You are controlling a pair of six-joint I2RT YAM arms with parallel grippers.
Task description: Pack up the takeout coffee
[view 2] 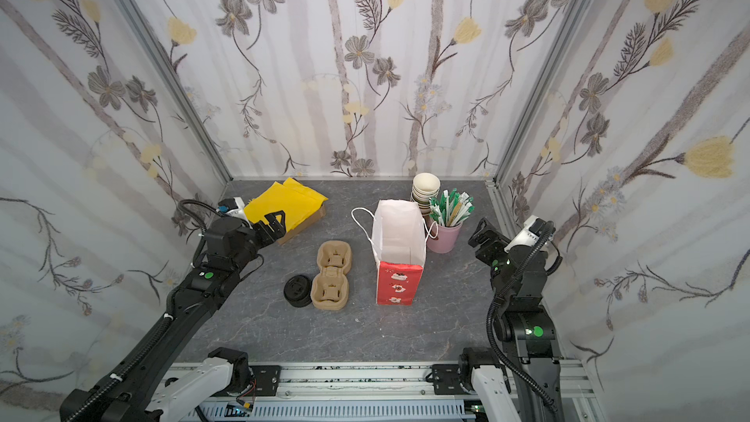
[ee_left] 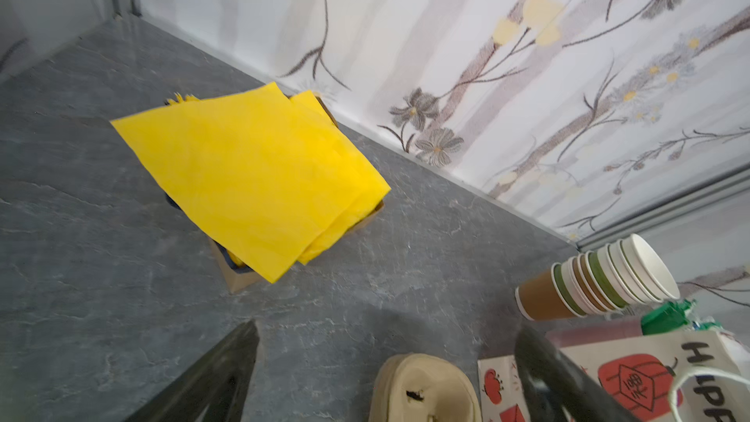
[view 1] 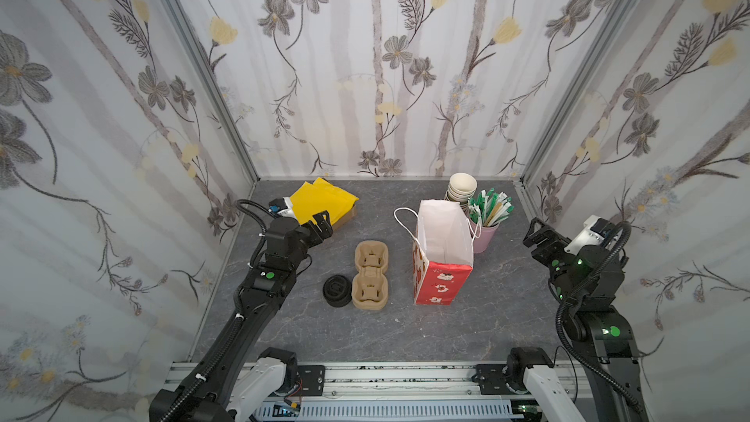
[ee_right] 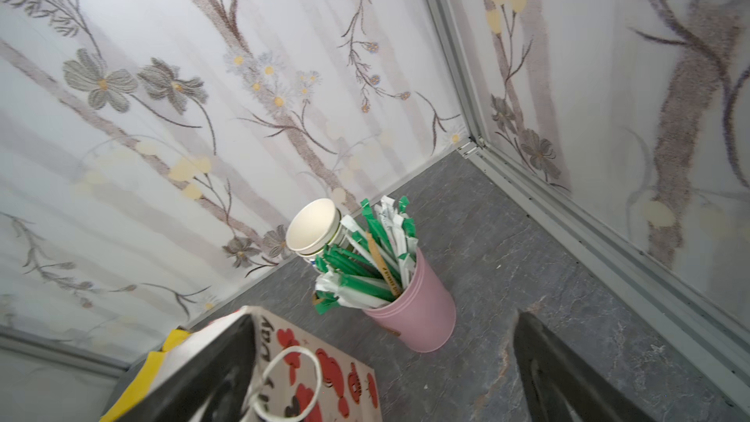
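The takeout coffee shows in no view. An open paper bag with a red printed front and white inside stands upright right of centre; it also shows in the other top view, and nothing is visible inside it. A tan pulp cup carrier lies empty to its left. My left gripper hovers open beside the yellow napkins, holding nothing. In the left wrist view its fingers stand wide apart over bare table. My right gripper is open and empty, right of the pink cup.
A short pile of black lids sits left of the carrier. Stacked lidless cups lean at the back, behind the pink cup of green and white wrapped straws. The bag's white string handle sticks out leftward. Floral walls enclose three sides.
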